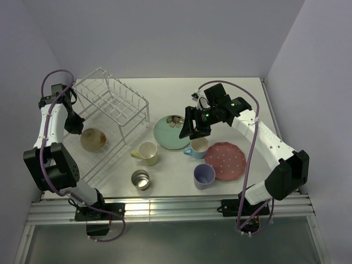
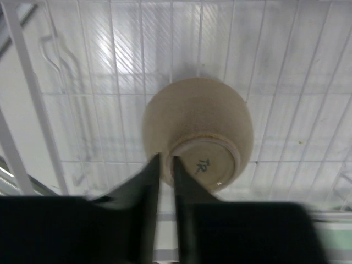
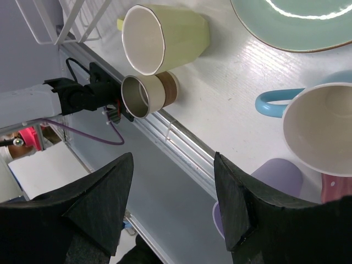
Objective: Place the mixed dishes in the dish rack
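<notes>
The cream bowl lies upside down on the lower tray of the white dish rack; it also shows in the top view. My left gripper is shut and empty, just short of the bowl. My right gripper hangs open and empty above the gap between the mint-green flower plate and the light blue mug. The yellow mug, small metal cup, lavender cup and pink dotted plate stand on the table.
The rack's raised slotted tier stands at the back left, its flat tray reaching toward the front. Metal rails run along the table's near edge. Walls close in the left, back and right sides.
</notes>
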Controlling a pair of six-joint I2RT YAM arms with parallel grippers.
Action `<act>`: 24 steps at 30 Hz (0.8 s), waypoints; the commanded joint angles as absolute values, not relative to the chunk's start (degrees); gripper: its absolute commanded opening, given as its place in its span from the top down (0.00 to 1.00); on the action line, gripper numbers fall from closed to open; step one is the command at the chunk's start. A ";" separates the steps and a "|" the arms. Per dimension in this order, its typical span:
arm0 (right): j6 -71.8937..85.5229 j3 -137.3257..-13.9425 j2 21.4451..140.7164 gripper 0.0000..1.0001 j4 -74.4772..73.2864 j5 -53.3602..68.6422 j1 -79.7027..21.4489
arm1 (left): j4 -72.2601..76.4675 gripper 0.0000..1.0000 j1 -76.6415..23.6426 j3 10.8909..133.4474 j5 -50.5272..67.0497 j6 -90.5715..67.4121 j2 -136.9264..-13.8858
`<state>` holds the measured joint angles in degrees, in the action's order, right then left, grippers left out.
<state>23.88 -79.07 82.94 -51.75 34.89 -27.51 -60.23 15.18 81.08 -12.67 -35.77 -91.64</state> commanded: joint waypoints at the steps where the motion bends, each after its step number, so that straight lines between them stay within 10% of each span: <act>1: 22.59 -79.80 81.39 0.32 -51.24 34.28 -27.86 | -58.62 0.94 15.56 79.98 -9.67 -36.74 -88.51; 24: 22.24 -79.28 80.86 0.32 -52.65 32.26 -27.86 | -45.54 1.00 12.93 73.82 2.54 -43.32 -93.24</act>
<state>23.46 -78.91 82.94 -52.03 33.41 -27.51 -50.26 14.68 72.88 -1.02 -40.86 -89.08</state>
